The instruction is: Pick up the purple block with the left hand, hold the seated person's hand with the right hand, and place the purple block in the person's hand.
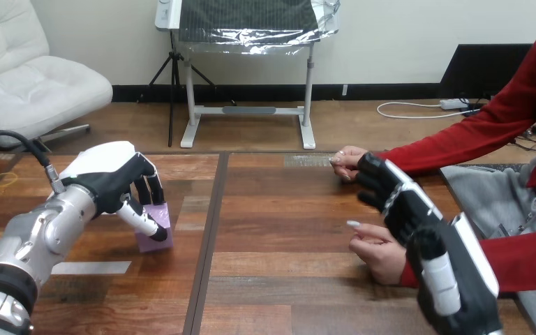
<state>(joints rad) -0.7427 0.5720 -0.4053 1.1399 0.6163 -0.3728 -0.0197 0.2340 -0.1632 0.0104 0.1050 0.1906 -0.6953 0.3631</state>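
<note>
We see L hand [112, 178] w/ fingers and thumb clamped on purple block [162, 215], on table [286, 230] at left. R hand [408, 206], fingers loosely straight, is high above table, pointing toward person's farther hand.

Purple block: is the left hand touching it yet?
Touching. The head view shows the left hand with its fingers curled over the top of the block and its thumb lying across the front.
</note>
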